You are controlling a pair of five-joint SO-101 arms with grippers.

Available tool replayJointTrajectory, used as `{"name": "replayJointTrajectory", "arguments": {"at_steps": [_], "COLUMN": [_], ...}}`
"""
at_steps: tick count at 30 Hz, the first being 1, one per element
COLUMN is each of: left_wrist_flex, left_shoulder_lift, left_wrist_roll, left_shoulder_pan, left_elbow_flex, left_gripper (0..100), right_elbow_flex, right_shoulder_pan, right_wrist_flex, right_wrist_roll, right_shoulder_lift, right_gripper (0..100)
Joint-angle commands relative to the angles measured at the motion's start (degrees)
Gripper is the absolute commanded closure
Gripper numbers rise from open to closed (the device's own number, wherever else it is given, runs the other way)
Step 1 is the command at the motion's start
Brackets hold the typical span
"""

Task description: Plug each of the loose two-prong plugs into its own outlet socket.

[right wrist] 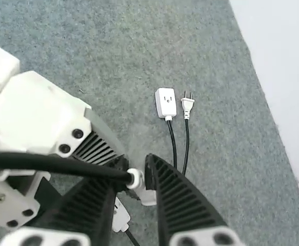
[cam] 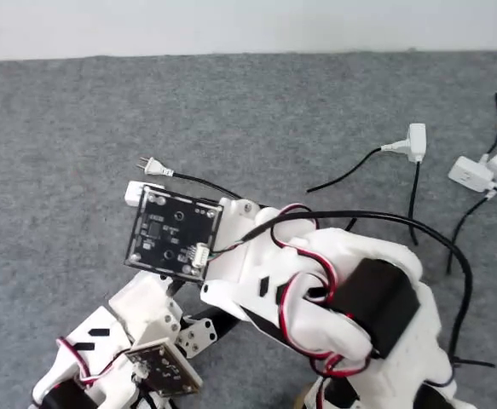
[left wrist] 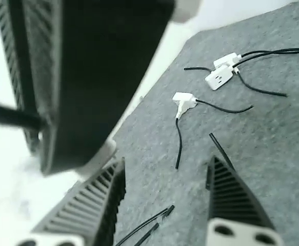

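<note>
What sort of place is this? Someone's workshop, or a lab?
Most likely a robotics lab bench: a small white robot arm with bare wiring, a grey mat, and a loose plug and outlet socket laid out for practice.

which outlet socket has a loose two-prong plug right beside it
The socket before the right gripper, plug alongside; another socket lies close by, beneath the fingers.

Both arms are white moulded plastic shells (cam: pixel 363 249) carrying black servo blocks (cam: pixel 376 302), with red, black and white wires (cam: pixel 289 290) looping mid-frame, a square black camera board (cam: pixel 171 232) with silver corner screws (cam: pixel 157 200), and ribbed black gripper fingers (right wrist: pixel 177 200) on white bases.
</note>
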Motion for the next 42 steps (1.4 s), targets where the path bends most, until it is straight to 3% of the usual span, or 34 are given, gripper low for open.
{"name": "replayJointTrajectory", "arguments": {"at_steps": [1, 15, 23, 33, 42], "left_wrist_flex": [-1.8, 0.1, 0.0, -2.3, -2.5], "left_shoulder_lift": [-0.2, -0.2, -0.2, -0.2, -0.2], "left_wrist_roll": [-0.3, 1.7, 1.5, 1.5, 1.7], "left_shoulder_pan": [-1.3, -2.7, -2.9, -11.5, -11.8], "left_elbow_flex": [-0.3, 0.4, 3.1, 5.6, 8.7], "left_gripper": [75, 75, 75, 75, 75], "right_elbow_flex": [-2.0, 5.1, 9.1, 9.1, 18.5], "right_shoulder_pan": [-1.1, -1.0, 5.7, 6.4, 6.4], "right_wrist_flex": [2.4, 2.4, 2.4, 2.4, 1.8], "right_wrist_roll": [-1.0, -1.1, -0.8, -0.7, -0.4], "right_shoulder_lift": [-2.7, -6.4, -6.5, -6.5, -6.5], "right_gripper": [99.1, 99.1, 99.1, 99.1, 99.1]}}
